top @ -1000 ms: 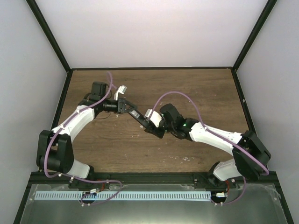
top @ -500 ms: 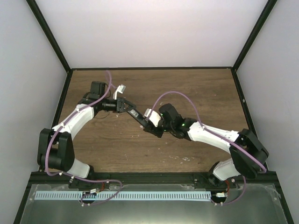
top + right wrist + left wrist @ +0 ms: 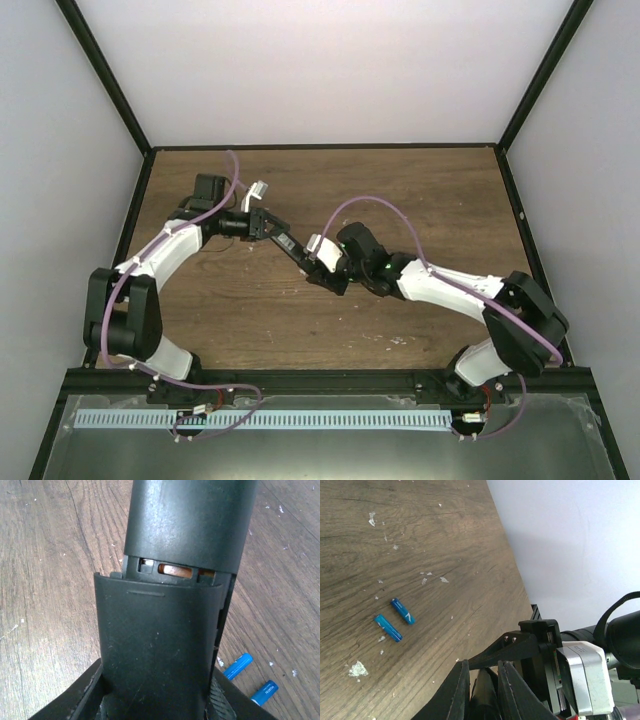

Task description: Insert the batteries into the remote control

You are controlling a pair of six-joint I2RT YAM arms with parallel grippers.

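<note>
Left gripper (image 3: 483, 666): fingers (image 3: 456, 695) nearly together, clamped on one end of the remote (image 3: 482, 700), which shows as a narrow black edge between the two pads. In the top view the left gripper (image 3: 268, 226) has the remote (image 3: 298, 250) running diagonally out from its tips toward the right gripper (image 3: 325, 268), which meets the other end. The bar spans between the two sets of fingers.

Right gripper (image 3: 155, 690): fingers (image 3: 82, 697) partly apart, one on each side of the remote's (image 3: 190, 520) near end and pressed against its edges. The cover (image 3: 155, 640) sits on the face between them. Cannot tell if the pads bear on the cover or on the body under it. Just beyond the cover's far edge there is a gap, with a copper contact (image 3: 175, 570) showing in the compartment.

Batteries (image 3: 402, 611): two blue cells lying side by side on the table (image 3: 420, 530), close together but not touching, well apart from the left fingertips, ahead and off to their left. In the right wrist view the batteries (image 3: 237, 666) lie on the wood beside the right-hand finger, lower than the remote. Neither gripper touches them.

White specks (image 3: 357, 669) are scattered on the wood around the batteries.
</note>
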